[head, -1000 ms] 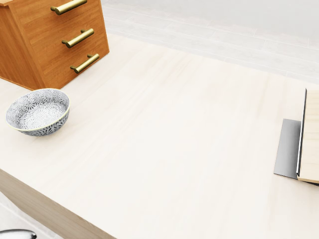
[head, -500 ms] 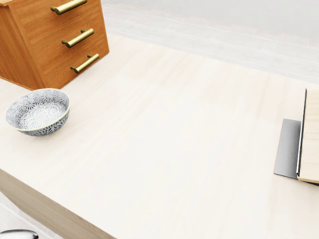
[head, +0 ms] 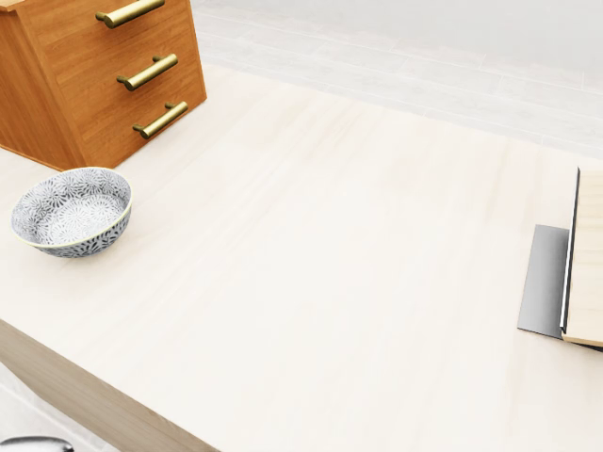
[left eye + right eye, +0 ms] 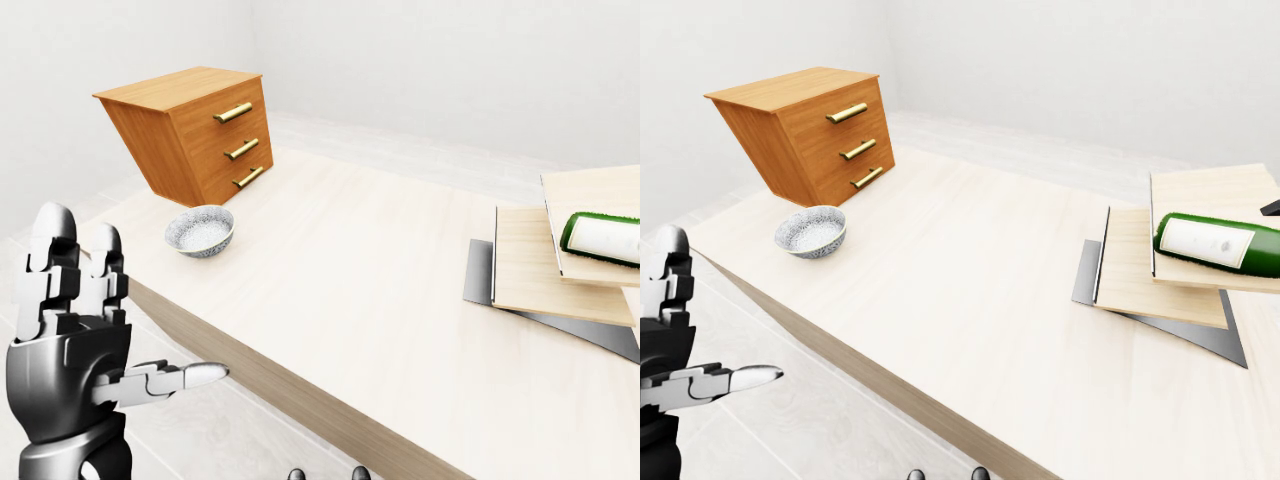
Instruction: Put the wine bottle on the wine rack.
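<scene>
The green wine bottle (image 4: 1220, 245), with a white label, lies on its side on the upper board of the wine rack (image 4: 1155, 285), at the right of the right-eye view. The rack is slanted wooden boards on a grey metal base. In the left-eye view my left hand (image 4: 130, 310) is raised at the bottom left, off the table's near edge and far from the bottle. It is open, fingers up and thumb out, and holds nothing. A small dark shape (image 4: 1272, 207) touches the right edge just above the bottle. It may be my right hand, but its fingers are hidden.
A patterned bowl (image 4: 200, 230) sits on the pale wooden table (image 4: 340, 260) at the left. Beside it stands a tilted wooden chest of drawers (image 4: 195, 130) with brass handles. White floor and walls surround the table.
The head view is unchanged except that the grey shape at its bottom left corner has slipped slightly lower.
</scene>
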### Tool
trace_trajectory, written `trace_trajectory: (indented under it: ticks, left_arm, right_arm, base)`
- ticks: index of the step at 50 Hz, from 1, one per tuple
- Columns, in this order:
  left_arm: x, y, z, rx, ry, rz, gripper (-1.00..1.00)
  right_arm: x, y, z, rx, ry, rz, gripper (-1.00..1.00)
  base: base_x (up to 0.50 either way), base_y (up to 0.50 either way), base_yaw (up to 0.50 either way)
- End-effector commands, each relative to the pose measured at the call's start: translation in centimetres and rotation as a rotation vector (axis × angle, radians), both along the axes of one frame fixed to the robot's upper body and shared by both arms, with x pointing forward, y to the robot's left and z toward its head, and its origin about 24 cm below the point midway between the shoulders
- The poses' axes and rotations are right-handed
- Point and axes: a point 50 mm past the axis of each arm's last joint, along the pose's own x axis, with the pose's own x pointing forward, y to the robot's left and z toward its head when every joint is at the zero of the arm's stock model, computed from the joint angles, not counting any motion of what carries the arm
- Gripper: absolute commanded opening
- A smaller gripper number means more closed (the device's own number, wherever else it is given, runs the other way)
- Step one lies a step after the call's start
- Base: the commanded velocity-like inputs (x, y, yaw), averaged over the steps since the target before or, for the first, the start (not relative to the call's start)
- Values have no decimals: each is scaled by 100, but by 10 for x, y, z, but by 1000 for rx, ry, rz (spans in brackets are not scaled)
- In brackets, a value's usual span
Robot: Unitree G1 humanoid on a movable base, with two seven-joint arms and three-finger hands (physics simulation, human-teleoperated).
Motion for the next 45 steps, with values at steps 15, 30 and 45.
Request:
trace_trajectory:
  ticks: [15,30,45]
  left_arm:
    - [0,-4,2,5,-9,-10,100]
    - [4,-11,6,11,-26,-30,100]
    - [2,-21,21,37,-105,-50,100]
  right_arm:
    - [-10,49,61,-252,-244,26,100]
    - [-16,86,83,-306,-487,154,100]
    - [-43,132,119,-271,-800,398,100]
  base:
    - [0,0,0]
    - [0,0,0]
    - [0,0,0]
